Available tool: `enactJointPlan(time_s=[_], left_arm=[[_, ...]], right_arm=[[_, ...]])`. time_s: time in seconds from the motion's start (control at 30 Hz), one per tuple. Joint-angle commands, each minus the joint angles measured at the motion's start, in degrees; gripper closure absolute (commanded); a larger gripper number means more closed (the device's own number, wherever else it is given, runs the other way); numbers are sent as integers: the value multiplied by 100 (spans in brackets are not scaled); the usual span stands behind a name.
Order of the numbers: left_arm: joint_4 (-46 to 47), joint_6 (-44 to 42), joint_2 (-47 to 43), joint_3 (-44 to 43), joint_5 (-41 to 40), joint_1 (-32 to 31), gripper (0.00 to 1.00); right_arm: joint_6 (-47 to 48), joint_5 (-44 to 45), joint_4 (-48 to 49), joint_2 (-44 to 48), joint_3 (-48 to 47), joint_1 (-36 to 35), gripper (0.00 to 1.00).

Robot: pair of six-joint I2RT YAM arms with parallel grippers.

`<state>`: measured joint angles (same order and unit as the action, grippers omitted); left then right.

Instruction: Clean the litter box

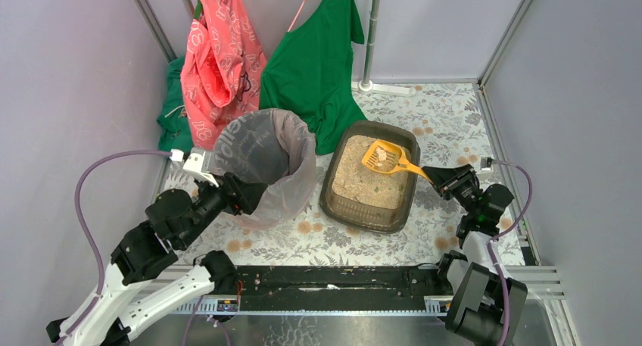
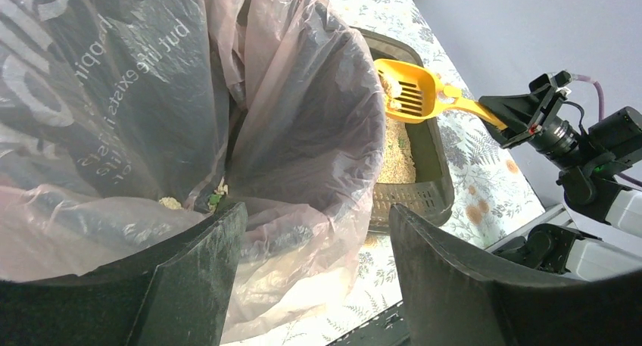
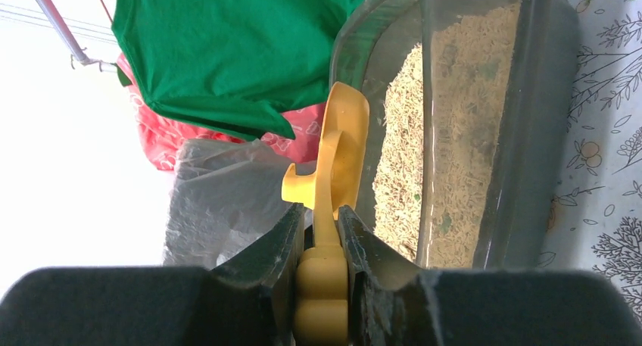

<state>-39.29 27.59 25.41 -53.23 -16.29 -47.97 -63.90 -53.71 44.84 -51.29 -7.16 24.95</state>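
Note:
The litter box (image 1: 362, 219) is a dark tray of beige litter at the table's middle, also in the left wrist view (image 2: 431, 176) and the right wrist view (image 3: 526, 126). My right gripper (image 1: 437, 176) is shut on the handle of the yellow slotted scoop (image 1: 384, 157), held above the box's far right part with pale clumps in it. The right wrist view shows the scoop (image 3: 342, 145) edge-on between my right gripper's (image 3: 322, 223) fingers. My left gripper (image 1: 253, 195) is open at the bagged bin's near side. In its own view my left gripper (image 2: 314, 240) has bag plastic lying between the fingers, unpinched.
The round bin (image 1: 261, 160) with a clear bag liner (image 2: 151, 96) stands left of the box, with some scraps inside. A green shirt (image 1: 314, 62) and a pink garment (image 1: 219, 58) hang behind. A metal pole base (image 1: 369, 85) stands at the back. Grey walls close in both sides.

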Motion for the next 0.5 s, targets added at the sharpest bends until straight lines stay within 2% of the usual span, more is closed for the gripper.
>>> enactJointPlan(time_s=[0.0,0.03,0.1,0.3,0.47], left_arm=[[-128,69,-205,-32,-216,-33,24],[-170,83,-207,-23,-224,-29,24],[-208,91,-212,9,-226,-32,24],[8,121,-253,201,-173,-30,23],[333,174,-192,459,43,-36,23]], right_arm=[[-975,-287,1300,-156,-175,63,100],[-1190,-295,1531,-112,-195,63,100],[-1356,-244,1369,139,-385,52,100],[-890,129,-570,1119,-1438,-174,100],[-1307,322,-523,1083,-2048,-466,100]])
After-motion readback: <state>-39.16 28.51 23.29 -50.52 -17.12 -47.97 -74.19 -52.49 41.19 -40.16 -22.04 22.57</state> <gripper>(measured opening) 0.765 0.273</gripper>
